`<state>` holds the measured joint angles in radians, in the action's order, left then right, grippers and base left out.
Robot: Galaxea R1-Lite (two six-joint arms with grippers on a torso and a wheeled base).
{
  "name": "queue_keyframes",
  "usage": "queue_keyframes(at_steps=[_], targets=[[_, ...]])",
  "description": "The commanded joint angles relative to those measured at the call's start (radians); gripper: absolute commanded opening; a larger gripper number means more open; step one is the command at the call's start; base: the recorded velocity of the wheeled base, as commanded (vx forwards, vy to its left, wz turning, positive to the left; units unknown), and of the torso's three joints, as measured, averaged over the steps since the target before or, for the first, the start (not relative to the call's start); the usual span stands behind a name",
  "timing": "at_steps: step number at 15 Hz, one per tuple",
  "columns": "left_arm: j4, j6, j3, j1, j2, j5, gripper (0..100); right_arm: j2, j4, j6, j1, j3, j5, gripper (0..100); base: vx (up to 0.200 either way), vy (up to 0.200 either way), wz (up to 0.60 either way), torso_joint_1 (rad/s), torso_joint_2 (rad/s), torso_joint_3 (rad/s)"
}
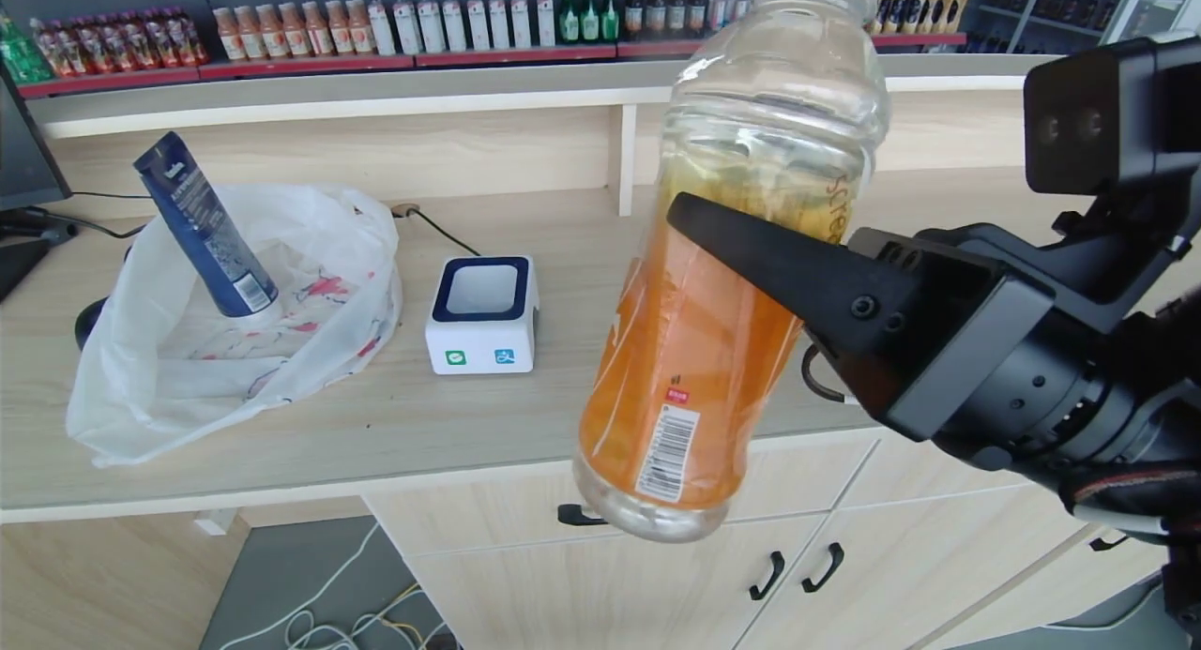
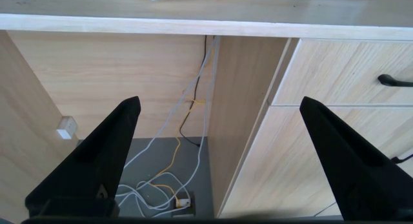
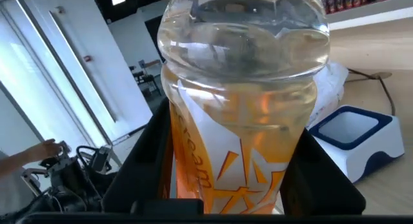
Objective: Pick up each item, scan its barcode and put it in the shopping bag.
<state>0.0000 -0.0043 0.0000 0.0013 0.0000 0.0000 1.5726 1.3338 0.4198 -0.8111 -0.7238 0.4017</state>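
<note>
A clear bottle of orange drink (image 1: 713,331) hangs tilted in the air in front of the counter, to the right of the scanner, its barcode label low on the side facing me. My right gripper (image 1: 722,247) is shut on the bottle's middle; in the right wrist view the bottle (image 3: 242,121) stands between its dark fingers (image 3: 142,166). The white scanner (image 1: 483,314) with a blue rim sits mid-counter. The white shopping bag (image 1: 235,350) lies open at the left with a blue tube (image 1: 202,228) leaning in it. My left gripper (image 2: 213,153) is open, low before the cabinet, holding nothing.
The wooden counter (image 1: 375,415) has a raised back ledge, with shelves of bottles behind it. Below are cabinet doors with black handles (image 1: 769,575) and an open bay with loose cables (image 2: 161,185) on the floor. A monitor edge stands far left.
</note>
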Motion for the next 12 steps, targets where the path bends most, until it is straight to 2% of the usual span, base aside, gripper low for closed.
queue_keyframes(at_steps=[1,12], targets=[[0.000,0.000,0.000,0.000,0.000,0.000,100,0.020,-0.001,0.027,0.000,-0.031,0.002,0,0.000,0.000,0.00,0.000,0.00,0.000],[0.000,0.000,0.000,0.000,0.000,0.000,100,0.006,0.001,0.063,-0.005,-0.034,0.069,0,0.000,0.000,0.00,0.000,0.00,0.000]])
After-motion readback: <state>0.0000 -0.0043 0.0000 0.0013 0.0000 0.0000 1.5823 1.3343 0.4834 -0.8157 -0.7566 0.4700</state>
